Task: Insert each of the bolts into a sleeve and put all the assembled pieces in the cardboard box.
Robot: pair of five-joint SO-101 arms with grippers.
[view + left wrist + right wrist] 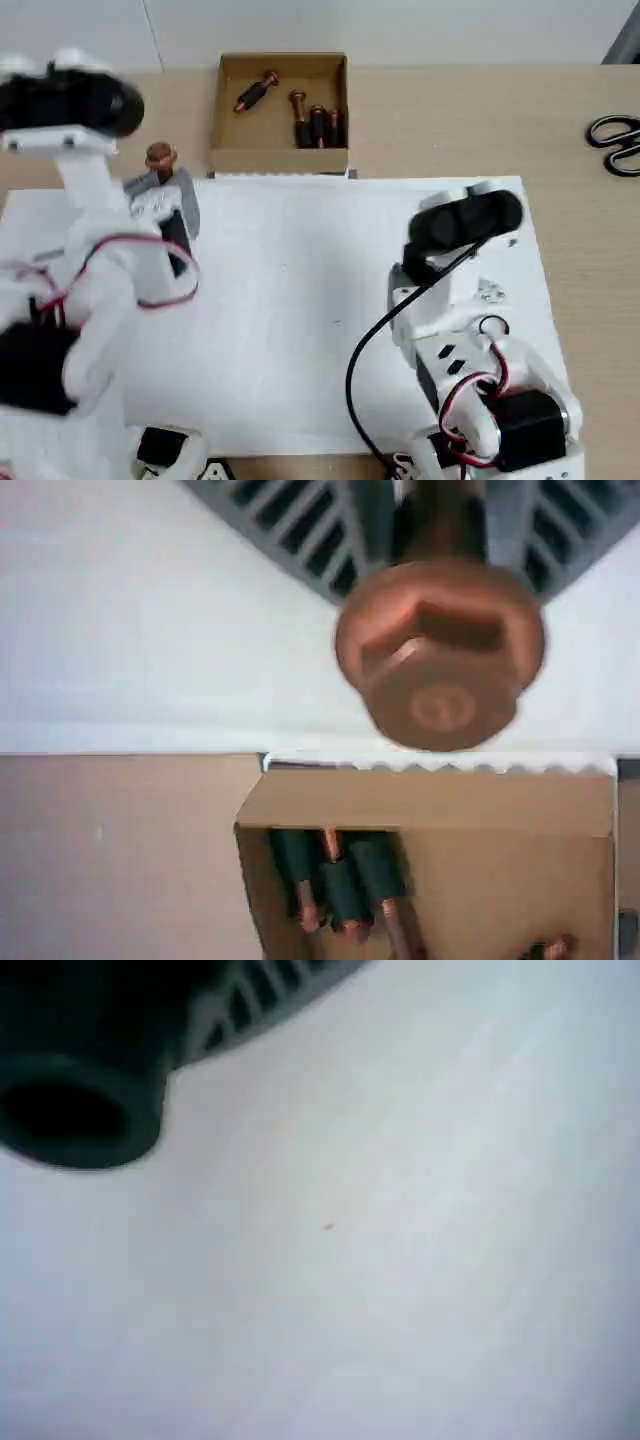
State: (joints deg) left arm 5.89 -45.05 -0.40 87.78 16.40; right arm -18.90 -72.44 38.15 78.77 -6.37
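A copper bolt (440, 655) stands head-up between the grey fingers of my left gripper (440, 520), which is shut on its shaft. In the high view that bolt (160, 155) is at the far left of the white sheet, just short of the cardboard box (225, 110). Assembled bolt-and-sleeve pieces (318, 125) lie inside the box, with one more (255, 92) lying apart from them. My right gripper (170, 1030) holds a black sleeve (80, 1110), hollow end showing, a little above the sheet. The right arm (465, 220) is at the right of the sheet.
A white sheet (300, 300) covers the work area on the wooden table. Black scissors (615, 142) lie at the far right edge. The box's near wall (430, 800) meets the sheet's far edge. Red and black cables hang on both arms.
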